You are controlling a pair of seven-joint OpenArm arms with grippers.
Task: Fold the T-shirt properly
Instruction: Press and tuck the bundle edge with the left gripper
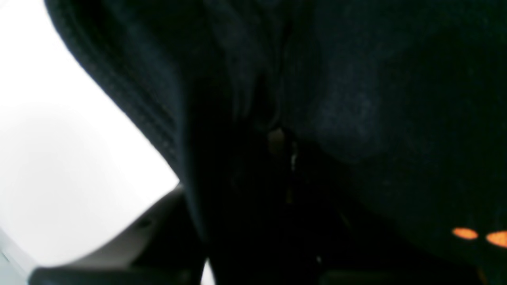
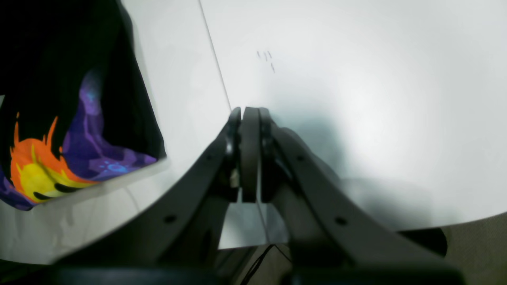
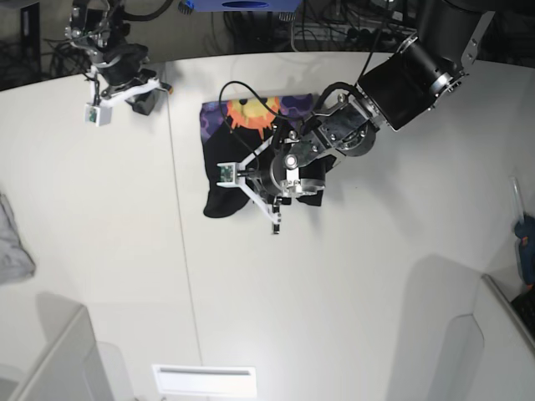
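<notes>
T-shirt (image 3: 251, 146): black, soft and limp, lying partly bunched on the white tabletop (image 3: 351, 301) just above centre of the base view, sun-face print showing at its upper edge. Light in weight; likely to sag, drape and slide out of shape when lifted, not fragile. Best taken at a hem, sleeve or corner, where a doubled edge gives the fingers something to pinch; a stitched hem (image 1: 119, 91) runs diagonally through the upper left of the left wrist view.

Left gripper (image 3: 280, 188): arm reaching in from the upper right of the base view, wrist bent down over the lower part of the cloth. Fingers buried in dark fabric, apparently pinching a fold, though the contact itself cannot be made out.

Right gripper (image 2: 249, 114): arm drawn back at the upper left of the base view, held above bare tabletop, well apart from the cloth. Fingers pressed together on nothing, printed corner of the shirt at left of that wrist view.
</notes>
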